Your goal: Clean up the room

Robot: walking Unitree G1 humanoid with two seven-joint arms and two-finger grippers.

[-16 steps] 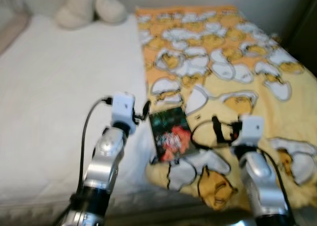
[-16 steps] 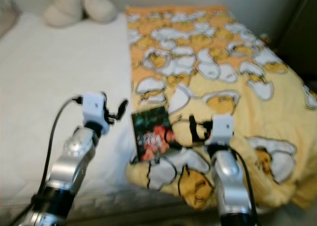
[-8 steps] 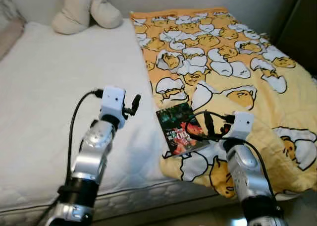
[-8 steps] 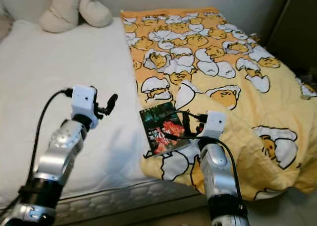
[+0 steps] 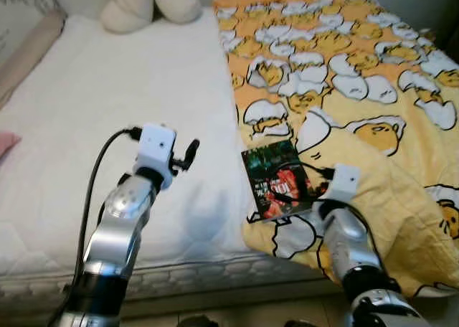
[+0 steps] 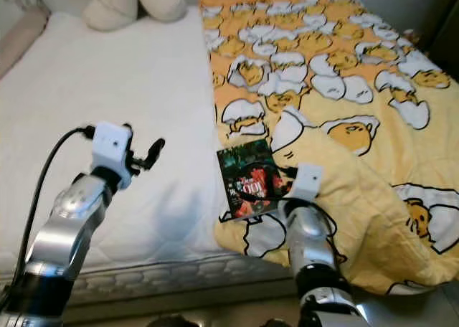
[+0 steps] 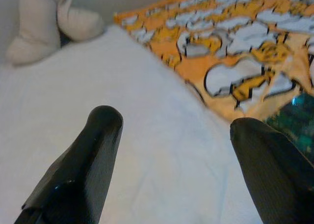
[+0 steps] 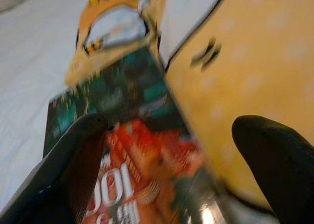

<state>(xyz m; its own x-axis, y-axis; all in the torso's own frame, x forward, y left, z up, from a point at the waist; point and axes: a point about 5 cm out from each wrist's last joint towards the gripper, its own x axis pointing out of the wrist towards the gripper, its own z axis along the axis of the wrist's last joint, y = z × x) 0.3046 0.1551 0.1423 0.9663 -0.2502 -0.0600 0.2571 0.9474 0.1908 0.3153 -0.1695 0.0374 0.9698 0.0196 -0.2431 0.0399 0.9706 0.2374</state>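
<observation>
A book (image 5: 275,176) with a dark green and red cover lies on the edge of a yellow blanket (image 5: 351,90) printed with egg characters, near the bed's front edge. My right gripper (image 5: 300,188) is open at the book's near right corner. In the right wrist view its fingers (image 8: 73,170) straddle the cover (image 8: 122,150) and the blanket fold beside it. My left gripper (image 5: 189,155) hovers open over the white mattress (image 5: 122,105), left of the book, holding nothing. In the left wrist view the left gripper (image 7: 176,160) looks over bare sheet.
A cream plush toy (image 5: 150,4) lies at the head of the bed. A padded rail (image 5: 29,51) runs along the far left, with something pink (image 5: 6,142) beside it. The mattress front edge (image 5: 179,280) is just below my arms.
The whole view has shifted as the camera moved, now looking down more steeply at the bed. My right gripper has closed in on the book's right corner. The left arm has moved a little.
</observation>
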